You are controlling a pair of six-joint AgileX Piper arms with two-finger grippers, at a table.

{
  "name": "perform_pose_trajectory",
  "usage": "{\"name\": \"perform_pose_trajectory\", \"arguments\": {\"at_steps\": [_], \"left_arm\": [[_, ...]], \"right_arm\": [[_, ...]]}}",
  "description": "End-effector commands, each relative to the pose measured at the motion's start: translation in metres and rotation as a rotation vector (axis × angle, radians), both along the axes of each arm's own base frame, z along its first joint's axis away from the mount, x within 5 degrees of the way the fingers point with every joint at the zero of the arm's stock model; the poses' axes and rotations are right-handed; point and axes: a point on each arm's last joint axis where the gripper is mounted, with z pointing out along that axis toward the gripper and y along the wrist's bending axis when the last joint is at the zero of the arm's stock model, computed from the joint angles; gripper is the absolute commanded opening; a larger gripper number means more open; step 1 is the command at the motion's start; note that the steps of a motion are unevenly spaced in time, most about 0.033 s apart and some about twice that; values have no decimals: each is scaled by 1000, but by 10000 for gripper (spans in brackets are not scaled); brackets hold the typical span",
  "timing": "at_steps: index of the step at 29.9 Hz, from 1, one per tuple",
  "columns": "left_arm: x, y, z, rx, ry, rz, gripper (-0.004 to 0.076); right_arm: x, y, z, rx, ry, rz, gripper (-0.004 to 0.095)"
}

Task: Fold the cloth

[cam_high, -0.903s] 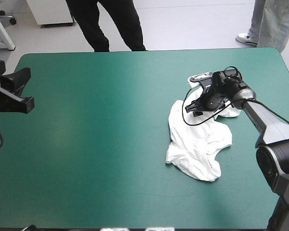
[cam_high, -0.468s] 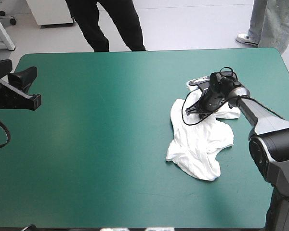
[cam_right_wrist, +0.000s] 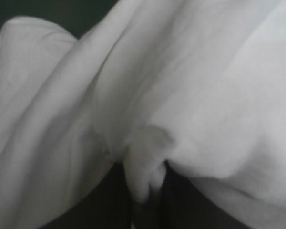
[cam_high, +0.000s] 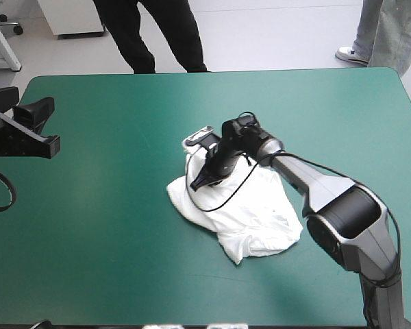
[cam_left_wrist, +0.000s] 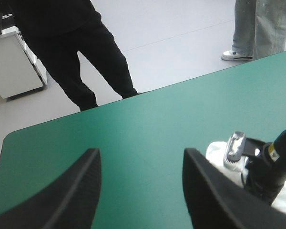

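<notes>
One crumpled T-shirt [cam_high: 250,212] lies a little right of the middle of the teal-green table [cam_high: 103,219]. The right gripper [cam_high: 200,182] rests on the shirt's left part, its jaws pinched nearly together on a bunched fold. The left gripper [cam_left_wrist: 140,153] hangs over the table's left edge, jaws wide apart, holding nothing.

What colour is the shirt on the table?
The T-shirt is plain white; clearest in the high view.

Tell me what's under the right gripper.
The white T-shirt, a crumpled heap on the table. The right gripper is pinching a fold of it. The table beneath the T-shirt is covered, so I can't tell whether anything lies there.
</notes>
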Motion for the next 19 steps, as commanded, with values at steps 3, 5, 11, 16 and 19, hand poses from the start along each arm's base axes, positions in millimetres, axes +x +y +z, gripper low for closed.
{"name": "perform_pose_trajectory", "arguments": {"at_steps": [3,5,11,16,19], "left_arm": [[-4,2,8,-27,-62,-3,384],[-4,2,8,-26,-60,-3,384],[-4,2,8,-27,-57,-4,384],[-4,3,8,-22,-62,3,384],[-3,4,9,-18,-67,9,384]], "right_arm": [[-35,53,45,131,-87,124,-9],[-44,66,44,136,-90,156,-9],[-44,70,41,105,-105,160,60],[-32,52,68,84,-90,87,476],[-29,31,96,85,-85,47,633]]}}
